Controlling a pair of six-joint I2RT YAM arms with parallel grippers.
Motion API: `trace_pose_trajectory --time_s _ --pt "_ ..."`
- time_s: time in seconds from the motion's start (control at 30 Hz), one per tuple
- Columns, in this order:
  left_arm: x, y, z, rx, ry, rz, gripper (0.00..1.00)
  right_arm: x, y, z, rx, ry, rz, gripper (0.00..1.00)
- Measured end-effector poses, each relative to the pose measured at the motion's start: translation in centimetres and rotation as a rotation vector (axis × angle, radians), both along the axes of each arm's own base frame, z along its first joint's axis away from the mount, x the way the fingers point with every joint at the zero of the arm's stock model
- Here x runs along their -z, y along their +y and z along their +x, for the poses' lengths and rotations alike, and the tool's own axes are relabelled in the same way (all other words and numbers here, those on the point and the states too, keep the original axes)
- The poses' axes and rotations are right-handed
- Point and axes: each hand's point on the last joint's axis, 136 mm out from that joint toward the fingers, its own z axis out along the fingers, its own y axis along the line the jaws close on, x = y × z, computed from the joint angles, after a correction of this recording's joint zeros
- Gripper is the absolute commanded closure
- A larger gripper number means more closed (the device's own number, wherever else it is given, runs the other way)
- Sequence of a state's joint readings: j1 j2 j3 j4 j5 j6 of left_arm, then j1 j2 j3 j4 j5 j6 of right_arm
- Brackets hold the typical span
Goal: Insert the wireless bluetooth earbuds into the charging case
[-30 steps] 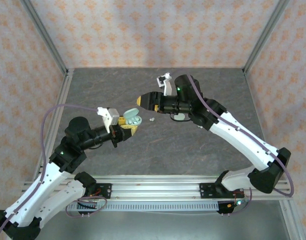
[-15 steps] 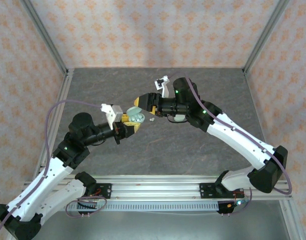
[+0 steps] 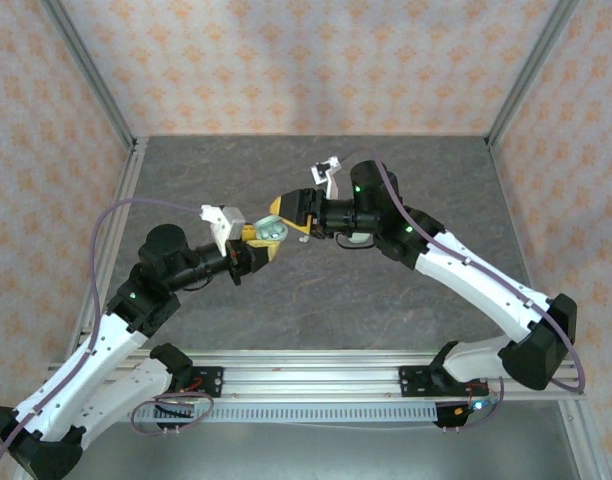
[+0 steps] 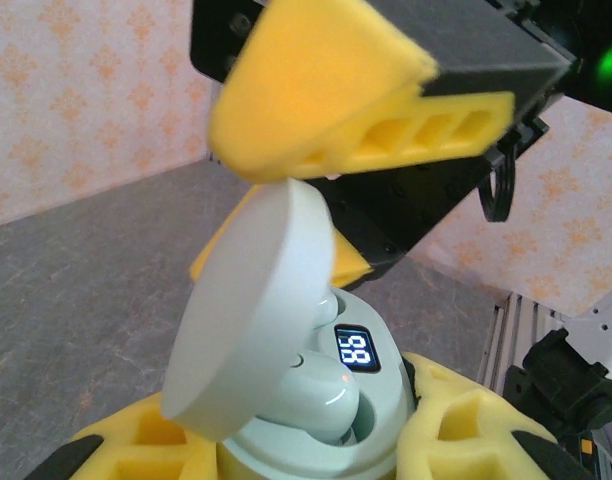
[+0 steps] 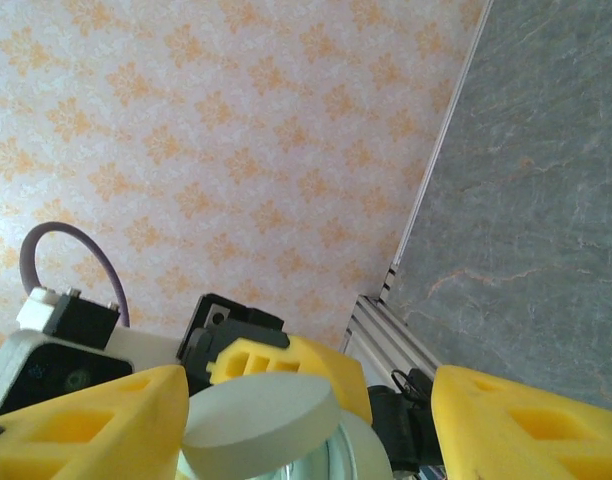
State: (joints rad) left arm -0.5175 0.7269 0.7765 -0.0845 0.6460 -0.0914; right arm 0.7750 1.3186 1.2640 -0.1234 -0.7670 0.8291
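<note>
My left gripper [image 3: 256, 250] is shut on the base of a mint-green charging case [image 4: 386, 425], held above the table. The case's round lid [image 4: 256, 320] stands open and tilted. Two pale-mint earbuds sit in the wells of the case, beside a small lit display [image 4: 354, 348]. My right gripper [image 3: 285, 217] is open, with its yellow fingers [image 4: 326, 90] straddling the lid from above. In the right wrist view the lid [image 5: 261, 410] lies between the two yellow pads [image 5: 86, 420], close to the left one. Whether a pad touches the lid I cannot tell.
Both grippers meet over the middle of the grey stone-patterned table [image 3: 416, 170]. A pale round object [image 3: 358, 238] lies on the table under the right arm's wrist. Metal frame posts and patterned walls [image 3: 286, 60] close in the back and sides.
The right gripper has barely moved, and its fingers straddle the open lid. The left gripper has moved the case slightly to the right.
</note>
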Motion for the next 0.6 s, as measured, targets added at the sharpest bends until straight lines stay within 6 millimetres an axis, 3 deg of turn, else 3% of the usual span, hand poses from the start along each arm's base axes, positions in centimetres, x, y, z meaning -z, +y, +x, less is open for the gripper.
trace_pose_trajectory --time_s 0.47,0.6 --pt "-1.1 0.2 0.5 -0.031 -0.032 -0.029 0.99 0.1 0.1 -0.4 -0.003 0.071 0.058 0.35" --pt "-1.2 0.2 0.5 -0.032 -0.036 -0.031 0.98 0.1 0.4 -0.4 -0.013 0.099 0.081 0.43"
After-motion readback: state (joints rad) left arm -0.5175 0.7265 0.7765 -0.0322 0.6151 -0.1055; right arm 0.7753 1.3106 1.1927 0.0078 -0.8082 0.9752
